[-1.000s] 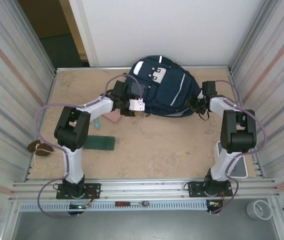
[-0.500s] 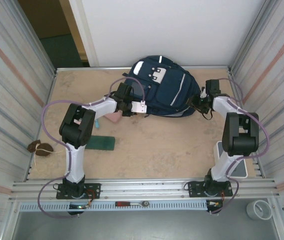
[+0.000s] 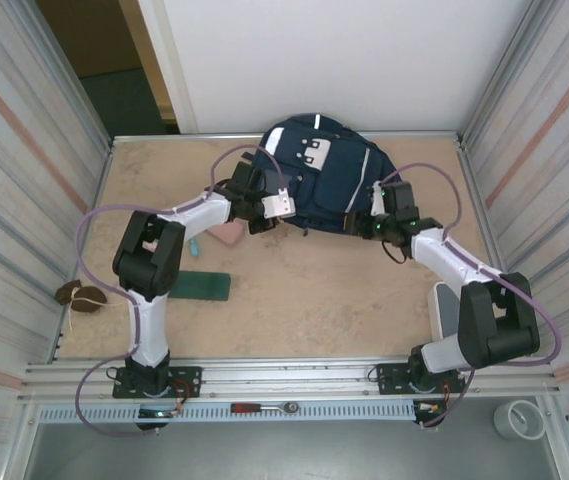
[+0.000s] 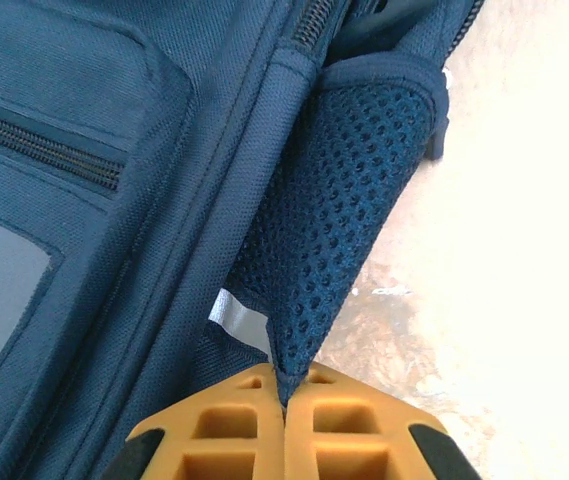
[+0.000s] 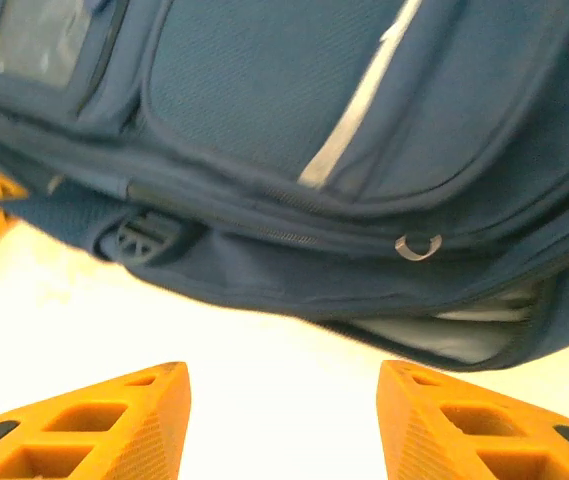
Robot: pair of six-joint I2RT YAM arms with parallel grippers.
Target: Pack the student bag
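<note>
Student bag [image 3: 329, 190] ajar, grey-lined

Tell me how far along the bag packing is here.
Done: the student bag is unzipped a little, grey lining showing. In hand: the left gripper is shut on the bag's mesh corner; the right gripper is open just short of the opening. Left: the flat green item and pink item lie on the table, unpacked.

Top view looking down, wrist views close, sharing student bag [image 3: 329, 185]
</note>
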